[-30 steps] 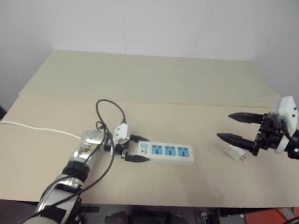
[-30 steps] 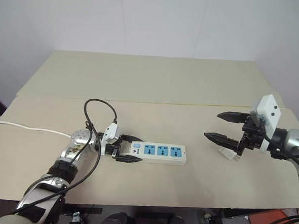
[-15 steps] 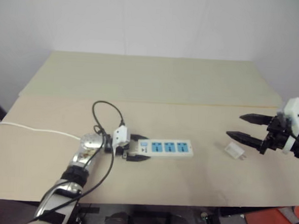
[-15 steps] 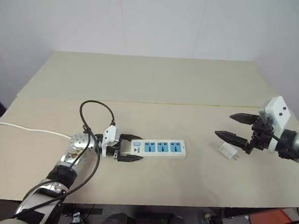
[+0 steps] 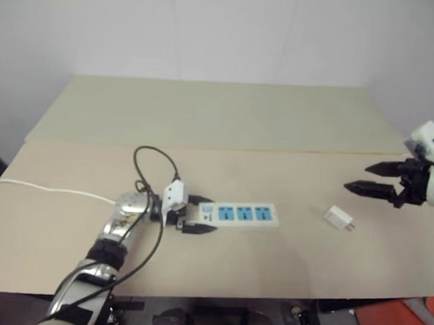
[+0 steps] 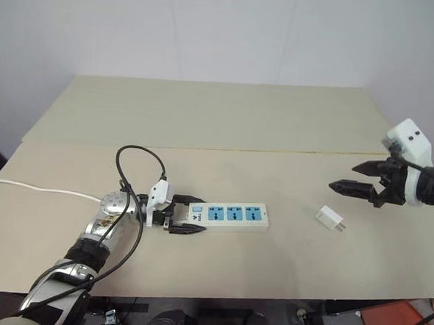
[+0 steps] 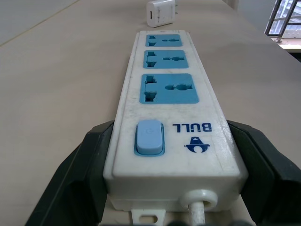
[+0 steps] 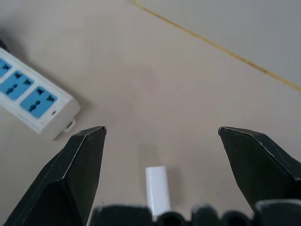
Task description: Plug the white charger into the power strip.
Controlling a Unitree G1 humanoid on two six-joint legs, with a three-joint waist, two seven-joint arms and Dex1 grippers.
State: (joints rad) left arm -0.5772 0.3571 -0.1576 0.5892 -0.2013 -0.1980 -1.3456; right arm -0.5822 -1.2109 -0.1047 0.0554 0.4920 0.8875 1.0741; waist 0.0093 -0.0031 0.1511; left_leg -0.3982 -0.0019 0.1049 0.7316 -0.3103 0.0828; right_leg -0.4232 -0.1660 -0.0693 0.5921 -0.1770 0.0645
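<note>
A beige worktop [image 6: 226, 126]. The left hand [image 6: 178, 220] clamps the switch end of the strip [image 6: 228, 215], near centre. The charger [image 6: 329, 219] lies loose to its right, seemingly on its side. The right hand [image 6: 360, 178], fingers wide, hovers just beyond it.

One power strip [image 6: 227, 215] (three sockets), one white charger [image 6: 329, 218].

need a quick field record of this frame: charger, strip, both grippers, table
charger: small white cube-shaped charger lying on the table, unplugged, apart from the strip
strip: long white plastic power strip, three blue sockets, all empty
left gripper: left gripper shut on the strip's switch end
right gripper: right gripper open, above the table beyond the charger, holding nothing
table: beige tabletop
</note>
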